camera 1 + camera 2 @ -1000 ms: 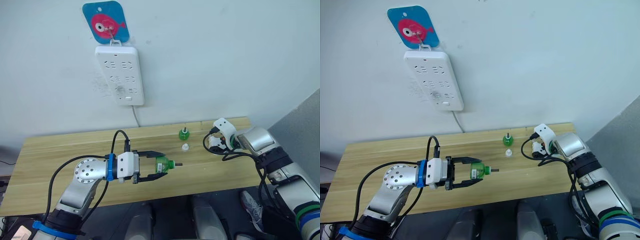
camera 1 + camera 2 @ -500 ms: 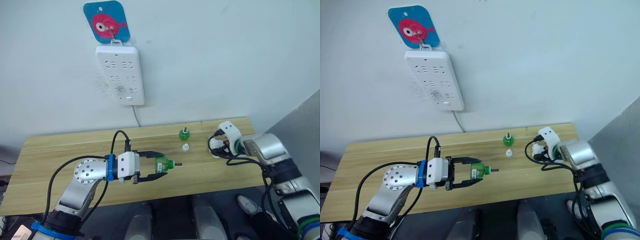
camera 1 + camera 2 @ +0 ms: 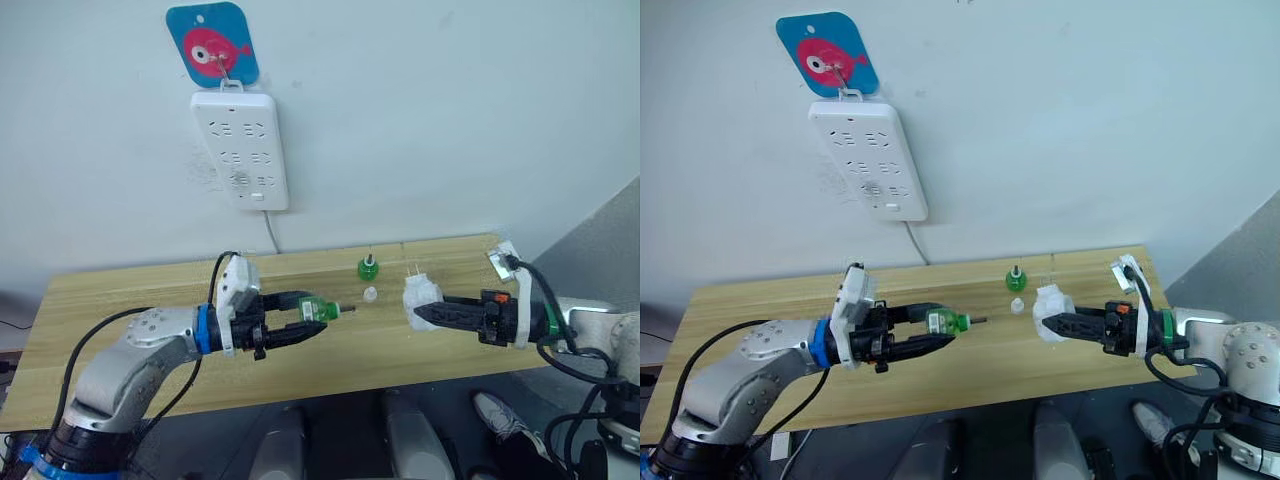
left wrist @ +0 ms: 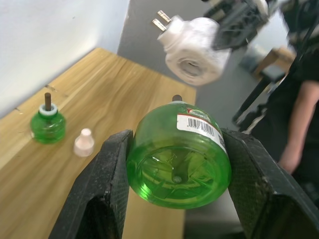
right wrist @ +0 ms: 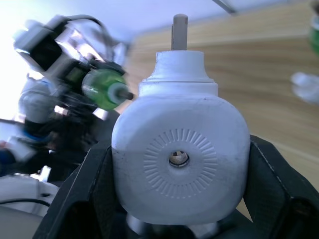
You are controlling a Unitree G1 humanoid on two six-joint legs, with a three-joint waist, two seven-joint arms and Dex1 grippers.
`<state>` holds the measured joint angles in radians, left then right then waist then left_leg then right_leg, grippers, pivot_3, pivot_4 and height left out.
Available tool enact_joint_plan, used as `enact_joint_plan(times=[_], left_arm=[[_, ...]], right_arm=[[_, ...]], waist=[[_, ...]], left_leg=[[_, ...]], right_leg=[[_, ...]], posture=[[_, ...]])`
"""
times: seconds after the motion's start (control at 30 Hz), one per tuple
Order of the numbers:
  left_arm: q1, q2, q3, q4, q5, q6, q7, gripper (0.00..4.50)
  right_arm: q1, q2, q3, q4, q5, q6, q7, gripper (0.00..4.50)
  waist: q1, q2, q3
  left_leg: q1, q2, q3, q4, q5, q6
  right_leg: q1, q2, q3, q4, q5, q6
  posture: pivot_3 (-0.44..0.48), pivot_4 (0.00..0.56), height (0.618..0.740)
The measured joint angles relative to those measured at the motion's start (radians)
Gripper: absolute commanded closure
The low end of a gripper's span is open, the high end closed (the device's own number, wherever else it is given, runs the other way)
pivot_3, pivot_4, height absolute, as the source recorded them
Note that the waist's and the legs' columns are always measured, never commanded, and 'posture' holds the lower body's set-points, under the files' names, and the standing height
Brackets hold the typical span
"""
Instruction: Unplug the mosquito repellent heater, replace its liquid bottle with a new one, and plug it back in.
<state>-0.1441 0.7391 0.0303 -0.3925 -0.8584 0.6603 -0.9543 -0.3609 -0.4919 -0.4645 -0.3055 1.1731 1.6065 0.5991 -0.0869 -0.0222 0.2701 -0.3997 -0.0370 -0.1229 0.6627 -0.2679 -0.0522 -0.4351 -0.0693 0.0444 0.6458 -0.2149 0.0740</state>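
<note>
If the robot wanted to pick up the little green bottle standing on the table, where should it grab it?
By its round green belly, the pincer coming from above with a finger on each side. The little green bottle stands upright on the wooden table, and its thin wick pokes up from the top, too slim to grip safely. The small white cap lies close in front, so avoid sweeping in from that side.

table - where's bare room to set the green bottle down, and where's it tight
The table is bare across its left half, behind the left gripper, and along the front edge. It is crowded near the back middle: the old green bottle and a small white cap stand close together, beside the heater in the right gripper.
</note>
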Motion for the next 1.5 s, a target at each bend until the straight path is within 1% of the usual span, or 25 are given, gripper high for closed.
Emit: enact_joint_plan(times=[0.07,0.13,0.23,0.33,0.47,0.63,0.87,1.27,1.5], left_arm=[[-0.030,-0.001,0.038,-0.006,-0.101,0.089,0.038,2.16],[-0.039,-0.008,0.062,-0.009,-0.167,0.142,0.074,2.16],[-0.044,-0.021,0.080,-0.009,-0.229,0.194,0.118,2.16],[-0.057,-0.023,0.083,-0.016,-0.261,0.225,0.137,2.16],[-0.068,-0.029,0.085,-0.028,-0.338,0.273,0.146,2.16],[-0.108,-0.030,0.085,-0.023,-0.351,0.292,0.155,2.16],[-0.125,-0.035,0.084,-0.003,-0.349,0.297,0.140,2.16],[-0.138,-0.040,0.075,0.003,-0.348,0.317,0.123,2.16],[-0.151,-0.055,0.072,0.004,-0.348,0.322,0.132,2.16]], right_arm=[[-0.032,0.046,-0.024,0.055,0.152,-0.005,-0.130,1.53],[-0.012,0.035,-0.009,0.083,0.299,-0.043,-0.264,1.53],[0.054,-0.047,0.099,0.090,0.548,-0.177,-0.463,1.53],[0.093,-0.100,0.201,0.058,0.722,-0.314,-0.578,1.53],[0.108,-0.119,0.283,0.011,0.763,-0.420,-0.595,1.53],[0.109,-0.142,0.336,-0.011,0.764,-0.473,-0.577,1.53],[0.109,-0.183,0.364,-0.021,0.764,-0.498,-0.532,1.53],[0.105,-0.180,0.371,-0.024,0.764,-0.527,-0.512,1.53],[0.100,-0.184,0.402,-0.045,0.764,-0.535,-0.500,1.53]], waist=[[0.000,0.000,0.000],[0.000,0.000,0.000],[0.003,-0.001,0.002],[0.003,-0.002,0.003],[0.003,-0.002,0.003],[0.004,-0.002,0.003],[0.004,-0.002,0.003],[0.004,-0.002,0.003],[0.004,-0.002,0.003]], left_leg=[[0.000,0.000,0.000,0.000,0.000,0.000],[-0.001,0.000,0.000,-0.001,0.000,0.000],[-0.001,-0.001,0.000,0.000,0.000,0.000],[0.000,-0.001,0.000,0.000,0.000,0.000],[0.000,-0.001,0.000,0.000,0.000,0.000],[-0.001,-0.001,0.000,0.000,0.000,0.000],[-0.001,-0.001,0.000,0.000,0.000,0.000],[-0.001,-0.001,0.000,0.000,0.000,0.000],[-0.001,-0.001,0.000,0.000,0.000,0.000]], right_leg=[[0.000,0.000,0.000,0.000,0.000,0.000],[0.000,0.000,0.000,0.000,0.000,0.000],[0.000,-0.002,0.000,-0.001,0.000,0.000],[0.000,-0.001,0.000,-0.001,0.000,0.000],[0.000,-0.001,0.000,-0.001,-0.001,0.001],[0.000,-0.001,0.001,-0.001,-0.001,0.001],[0.000,-0.001,0.001,-0.001,-0.001,0.000],[0.000,-0.001,0.001,-0.001,-0.001,0.000],[-0.001,-0.001,0.001,-0.001,-0.001,0.000]], posture=[[-0.088,0.290,0.740],[-0.086,0.290,0.740],[-0.086,0.291,0.740],[-0.088,0.292,0.740],[-0.092,0.292,0.740],[-0.092,0.292,0.740],[-0.094,0.292,0.740],[-0.102,0.288,0.740],[-0.105,0.288,0.740]])
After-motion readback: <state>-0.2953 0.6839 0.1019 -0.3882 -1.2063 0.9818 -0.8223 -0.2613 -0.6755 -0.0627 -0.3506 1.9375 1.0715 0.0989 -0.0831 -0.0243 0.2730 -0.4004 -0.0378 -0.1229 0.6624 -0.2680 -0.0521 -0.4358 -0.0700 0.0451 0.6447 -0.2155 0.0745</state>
